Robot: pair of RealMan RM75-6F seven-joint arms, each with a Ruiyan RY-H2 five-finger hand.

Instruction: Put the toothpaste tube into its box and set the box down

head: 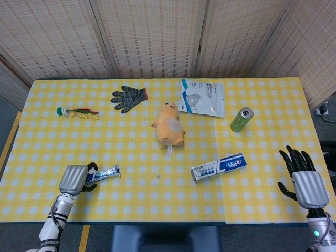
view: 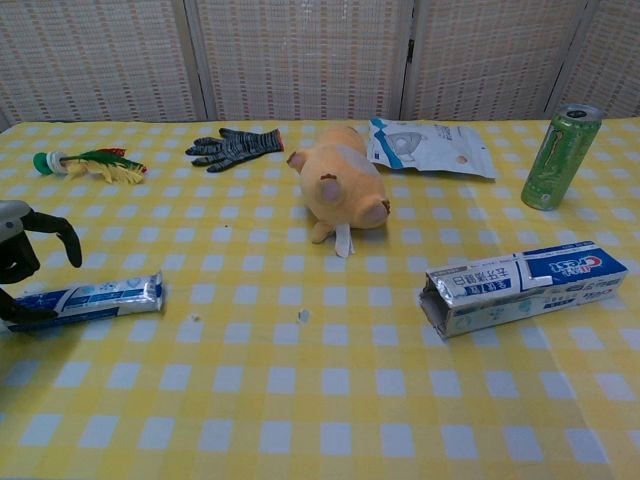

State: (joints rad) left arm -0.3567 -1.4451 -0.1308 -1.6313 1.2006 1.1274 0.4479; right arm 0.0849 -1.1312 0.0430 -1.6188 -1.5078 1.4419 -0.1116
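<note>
The toothpaste tube (head: 103, 172) lies flat at the front left of the table, cap end pointing left. My left hand (head: 75, 180) is at that cap end. In the chest view its fingers (view: 52, 229) arch over the tube (view: 100, 297) and its thumb lies just in front; the tube still rests on the cloth and nothing is gripped. The blue-and-white box (head: 219, 167) lies right of centre, and the chest view shows the box (view: 530, 284) with its open end facing left. My right hand (head: 304, 178) hovers at the table's right edge, fingers spread and empty, well clear of the box.
A plush pig (head: 169, 126) sits mid-table, between tube and box but further back. A green can (head: 241, 119) stands behind the box. A mask packet (head: 203, 97), a grey glove (head: 128, 98) and a feathered toy (head: 77, 112) lie along the back.
</note>
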